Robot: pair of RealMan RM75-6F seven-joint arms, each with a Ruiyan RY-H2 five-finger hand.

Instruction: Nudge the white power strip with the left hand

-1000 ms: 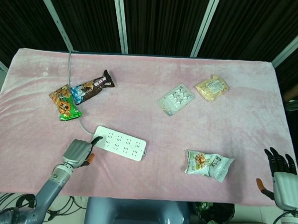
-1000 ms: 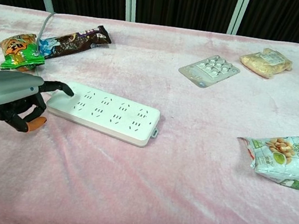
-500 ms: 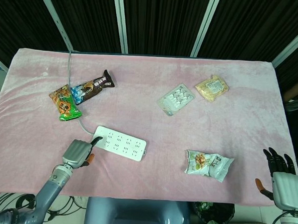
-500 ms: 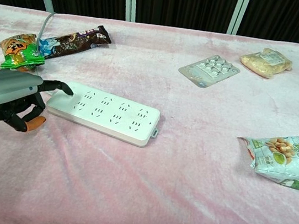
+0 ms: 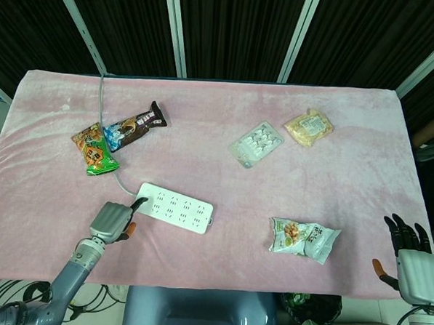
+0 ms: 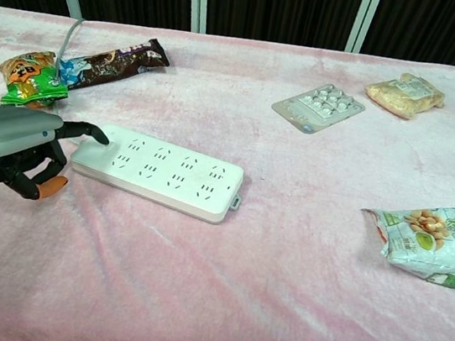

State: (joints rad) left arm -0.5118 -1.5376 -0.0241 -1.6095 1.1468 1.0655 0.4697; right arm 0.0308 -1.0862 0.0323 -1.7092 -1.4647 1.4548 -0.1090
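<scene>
The white power strip [image 5: 177,208] [image 6: 162,171] lies flat on the pink cloth, left of centre, its grey cord running up toward the table's far edge. My left hand [image 5: 112,220] [image 6: 11,151] sits at the strip's left end. One dark finger is stretched out and touches the strip's near-left corner, while the other fingers are curled under. It holds nothing. My right hand [image 5: 410,254] hangs above the table's front right corner with its fingers spread, holding nothing.
A green snack bag [image 5: 94,149] and a dark chocolate bar wrapper [image 5: 136,126] lie behind the strip on the left. A blister pack [image 5: 255,143] and a yellow packet [image 5: 308,128] sit far right of centre. A nut packet [image 5: 303,239] lies front right.
The left hand has barely moved, its finger staying at the strip's end. The strip and right hand look unmoved.
</scene>
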